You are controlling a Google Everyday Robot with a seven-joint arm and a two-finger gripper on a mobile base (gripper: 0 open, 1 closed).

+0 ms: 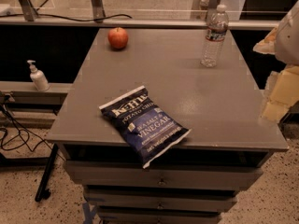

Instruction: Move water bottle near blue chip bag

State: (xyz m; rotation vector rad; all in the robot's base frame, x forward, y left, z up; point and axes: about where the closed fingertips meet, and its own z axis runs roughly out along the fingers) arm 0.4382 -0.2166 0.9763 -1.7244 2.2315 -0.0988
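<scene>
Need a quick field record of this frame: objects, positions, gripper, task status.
surface: grey drawer cabinet top
water bottle: upright, capped, far right part of the top
blue chip bag: lying flat at the front edge, one end overhanging
apple: far left part of the top, apart from both
pump dispenser: on a ledge left of the cabinet
gripper: at the picture's right edge, beside the cabinet, apart from the bottle
task status: bottle not yet near the bag

Water bottle [214,35]: clear ribbed plastic, glossy. Blue chip bag [145,123]: crinkly film, faint sheen. Table [187,92]: smooth grey top, matt. Apple [117,38]: smooth skin. Gripper [279,97], right edge by the table: pale, matt.
</scene>
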